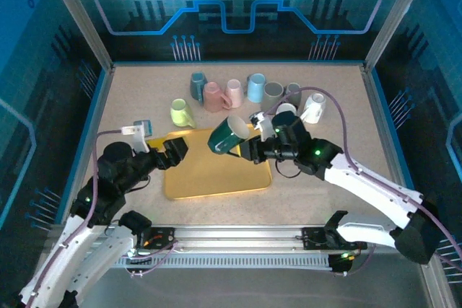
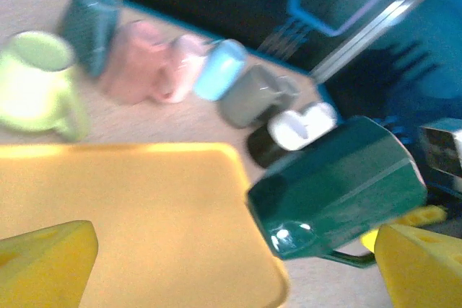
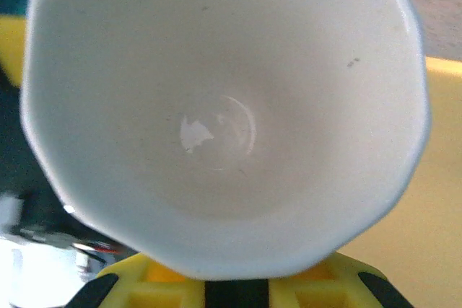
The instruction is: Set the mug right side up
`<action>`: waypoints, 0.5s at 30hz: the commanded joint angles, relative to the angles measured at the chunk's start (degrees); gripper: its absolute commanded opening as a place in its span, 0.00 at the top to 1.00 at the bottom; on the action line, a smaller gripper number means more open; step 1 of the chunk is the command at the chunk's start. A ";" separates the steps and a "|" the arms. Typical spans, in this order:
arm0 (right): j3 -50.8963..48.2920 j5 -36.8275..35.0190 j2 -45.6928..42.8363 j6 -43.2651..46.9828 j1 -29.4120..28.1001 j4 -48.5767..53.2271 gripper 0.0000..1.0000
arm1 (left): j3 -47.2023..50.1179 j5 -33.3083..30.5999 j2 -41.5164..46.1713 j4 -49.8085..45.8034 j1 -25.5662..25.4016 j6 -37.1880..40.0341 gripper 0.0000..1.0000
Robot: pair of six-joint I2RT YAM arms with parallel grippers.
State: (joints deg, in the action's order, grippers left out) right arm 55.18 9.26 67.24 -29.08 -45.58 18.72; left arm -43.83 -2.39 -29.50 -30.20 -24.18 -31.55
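Right gripper was clamped on the green mug, holding it tilted above the yellow tray, judged partway to upright. Left gripper stood spread wide at the tray's left edge, holding nothing, probably to stay clear.

Tray on the table before my two arms, mug tilted above the tray's far edge, in my right gripper, row of mugs behind the tray, my left gripper at its left edge.
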 commanded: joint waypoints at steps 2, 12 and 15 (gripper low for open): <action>7.87 -14.42 5.87 10.51 -5.59 7.46 1.00 | -6.95 -16.51 -4.79 -19.89 -0.25 -3.95 0.01; 19.64 -19.34 24.02 12.71 -10.28 7.87 1.00 | -14.96 -33.66 -10.34 -32.31 -0.15 -6.84 0.01; 24.90 -20.37 30.35 13.15 -11.16 9.22 1.00 | -13.91 -36.70 -6.21 -29.52 -0.15 -4.45 0.01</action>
State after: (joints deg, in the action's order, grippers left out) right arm 74.11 -8.27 94.87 -17.50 -55.46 30.15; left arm -56.71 -32.53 -39.05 -58.89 -24.18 -37.47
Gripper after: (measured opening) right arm 0.193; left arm 0.989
